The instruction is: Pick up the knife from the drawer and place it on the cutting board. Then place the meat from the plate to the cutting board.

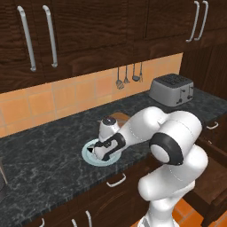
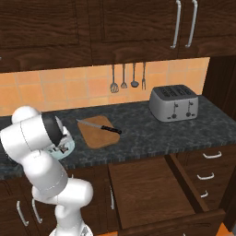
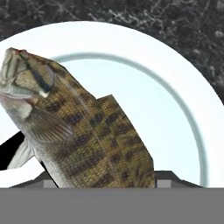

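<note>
In the hand view the meat (image 3: 87, 131), a brown mottled fish, lies on the pale blue plate (image 3: 175, 74) and spans the whole gap between my fingertips (image 3: 168, 179). My gripper (image 3: 109, 180) is shut on the meat, one finger touching each side. From the left base camera the gripper (image 1: 94, 151) sits low over the plate (image 1: 86, 154) at the counter's front. The knife (image 2: 99, 126) lies across the cutting board (image 2: 94, 133), just right of the plate (image 2: 68, 148). The drawer (image 2: 152, 189) stands open below the counter.
A silver toaster (image 2: 174, 102) stands at the right of the dark stone counter (image 2: 147, 129). Small grey utensils (image 2: 124, 78) hang on the orange tiled wall. Dark cabinet doors with long handles (image 1: 27, 37) hang overhead. My own arm (image 2: 34, 138) hides much of the plate.
</note>
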Robot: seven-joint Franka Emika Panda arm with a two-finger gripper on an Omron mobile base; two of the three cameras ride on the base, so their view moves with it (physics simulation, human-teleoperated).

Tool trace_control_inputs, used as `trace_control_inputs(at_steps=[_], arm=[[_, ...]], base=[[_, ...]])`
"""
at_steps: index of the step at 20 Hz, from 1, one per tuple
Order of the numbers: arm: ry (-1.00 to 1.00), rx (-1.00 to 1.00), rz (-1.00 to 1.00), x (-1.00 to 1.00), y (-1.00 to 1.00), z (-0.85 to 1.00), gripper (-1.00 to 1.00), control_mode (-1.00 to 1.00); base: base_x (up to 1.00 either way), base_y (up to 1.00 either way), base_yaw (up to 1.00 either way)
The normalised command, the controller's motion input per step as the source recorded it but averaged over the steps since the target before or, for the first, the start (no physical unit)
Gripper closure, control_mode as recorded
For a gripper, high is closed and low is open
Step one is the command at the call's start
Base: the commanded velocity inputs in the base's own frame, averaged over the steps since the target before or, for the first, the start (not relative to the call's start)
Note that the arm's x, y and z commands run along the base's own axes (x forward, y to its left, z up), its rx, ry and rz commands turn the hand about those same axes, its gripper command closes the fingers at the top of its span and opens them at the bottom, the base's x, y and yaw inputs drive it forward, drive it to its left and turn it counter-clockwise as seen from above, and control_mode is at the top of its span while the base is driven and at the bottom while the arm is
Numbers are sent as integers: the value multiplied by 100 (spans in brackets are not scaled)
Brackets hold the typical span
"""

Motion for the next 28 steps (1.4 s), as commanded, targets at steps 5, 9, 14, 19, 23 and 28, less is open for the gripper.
trace_control_inputs(at_steps=[5,9,14,19,23,28], arm=[[-5,5,0,-11,-27,47,100,-100],[-3,4,0,3,-54,66,100,-100],[0,0,0,29,-57,35,100,-100],[0,0,0,55,-42,0,100,-100],[0,0,0,54,-32,0,100,-100],[0,0,0,58,-3,-1,100,-100]], base=[[0,0,0],[0,0,0],[0,0,0],[0,0,0],[0,0,0],[0,0,0]])
